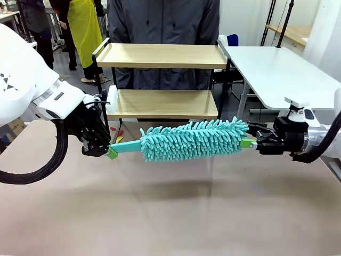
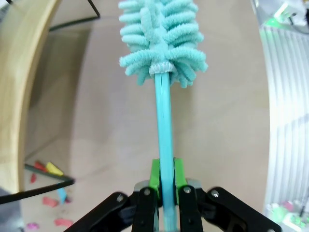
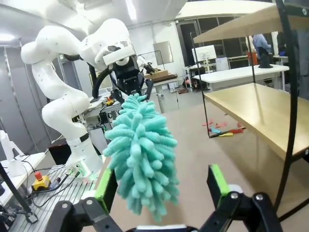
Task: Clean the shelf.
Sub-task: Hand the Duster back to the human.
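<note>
From the front, the shelf (image 1: 162, 80) stood at the far edge of the counter (image 1: 176, 213), a person (image 1: 162, 18) right behind it. A teal duster (image 1: 194, 140) hung level above the counter, just in front of the shelf's lower board. The left pincer (image 1: 109, 151) was clenched on the duster's handle (image 1: 127, 146) near the shelf's left legs. The right pincer (image 1: 249, 140) sat at the duster's fluffy tip, near the shelf's right legs, its jaws spread.

In the left wrist view, the left pincer (image 2: 166, 186) gripped the handle (image 2: 165, 125) between 2 green pads (image 2: 154, 175), with a shelf board (image 2: 19, 96) off to the side.

In the right wrist view, the right pincer (image 3: 161, 186) stood released, its 2 pads on either side of the duster (image 3: 140, 150) without pressing it; the shelf (image 3: 260, 113) lay beside it.
</note>
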`<action>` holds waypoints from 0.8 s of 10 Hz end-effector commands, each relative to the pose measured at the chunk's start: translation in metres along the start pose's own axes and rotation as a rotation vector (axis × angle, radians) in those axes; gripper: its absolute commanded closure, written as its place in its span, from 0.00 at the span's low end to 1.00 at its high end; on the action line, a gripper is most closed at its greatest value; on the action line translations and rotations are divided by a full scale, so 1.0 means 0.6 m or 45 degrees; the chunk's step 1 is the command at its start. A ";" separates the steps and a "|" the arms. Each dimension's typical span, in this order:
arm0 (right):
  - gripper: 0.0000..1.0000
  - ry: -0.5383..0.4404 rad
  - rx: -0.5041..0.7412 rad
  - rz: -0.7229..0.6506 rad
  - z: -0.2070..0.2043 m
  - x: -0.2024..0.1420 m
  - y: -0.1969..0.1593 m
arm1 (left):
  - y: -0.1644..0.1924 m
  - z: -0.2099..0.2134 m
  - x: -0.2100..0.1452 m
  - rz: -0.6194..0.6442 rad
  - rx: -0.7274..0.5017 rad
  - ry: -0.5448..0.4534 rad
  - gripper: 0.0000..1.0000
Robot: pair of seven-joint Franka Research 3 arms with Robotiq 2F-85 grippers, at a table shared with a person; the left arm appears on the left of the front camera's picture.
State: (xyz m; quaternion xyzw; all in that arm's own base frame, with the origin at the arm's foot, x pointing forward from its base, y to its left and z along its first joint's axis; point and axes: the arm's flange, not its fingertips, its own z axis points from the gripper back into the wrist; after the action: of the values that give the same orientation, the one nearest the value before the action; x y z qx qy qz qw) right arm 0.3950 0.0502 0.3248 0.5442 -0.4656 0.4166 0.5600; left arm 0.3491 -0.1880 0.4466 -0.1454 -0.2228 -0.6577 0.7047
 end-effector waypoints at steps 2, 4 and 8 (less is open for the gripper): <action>0.00 0.000 0.000 0.000 0.000 0.000 0.000 | 0.000 0.000 -0.002 0.007 -0.003 -0.013 0.87; 0.00 -0.008 0.026 0.021 -0.004 0.001 0.005 | 0.000 0.000 -0.002 0.007 -0.003 -0.013 0.87; 0.00 -0.070 0.116 0.018 -0.019 0.005 0.020 | 0.000 0.000 -0.002 0.007 -0.003 -0.013 0.87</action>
State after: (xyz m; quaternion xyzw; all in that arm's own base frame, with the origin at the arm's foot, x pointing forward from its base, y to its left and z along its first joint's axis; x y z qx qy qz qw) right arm 0.3897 0.0584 0.3289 0.5692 -0.4523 0.4291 0.5360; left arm 0.3492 -0.1876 0.4466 -0.1448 -0.2226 -0.6574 0.7052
